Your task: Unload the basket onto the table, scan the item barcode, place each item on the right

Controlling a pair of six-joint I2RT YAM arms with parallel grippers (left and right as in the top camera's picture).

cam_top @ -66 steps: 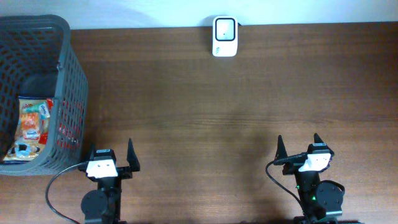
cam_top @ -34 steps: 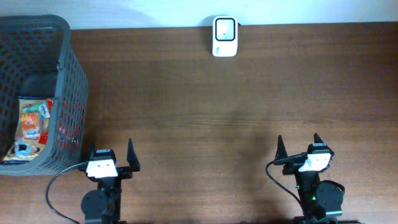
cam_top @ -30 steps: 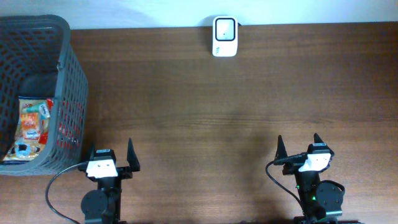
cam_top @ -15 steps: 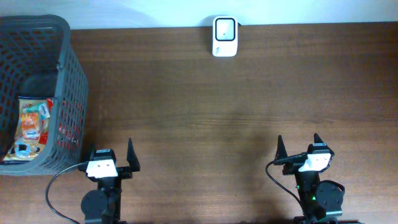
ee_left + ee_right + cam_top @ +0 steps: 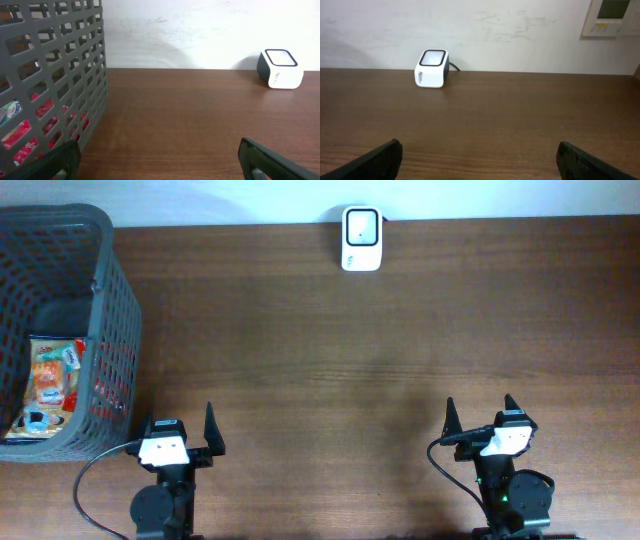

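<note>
Overhead: snack packet (image 5: 48,385) inside grey basket (image 5: 118,330) at far left of table (image 5: 300,380); white scanner (image 5: 361,225) at far edge, well apart from it. Left gripper (image 5: 180,426) and right gripper (image 5: 480,410) at near edge: gape fully, grip nothing.

Left wrist: shows basket at left with snack packet behind the mesh, scanner far right, jaws spread wide and empty.

Right wrist: shows scanner left of centre by the wall, wall panel (image 5: 612,17) top right, jaws wide apart, empty.

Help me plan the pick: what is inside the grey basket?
A colourful snack packet lies on the floor of the grey basket. The mesh wall covers the packet's right edge, and anything beneath it is hidden.
</note>
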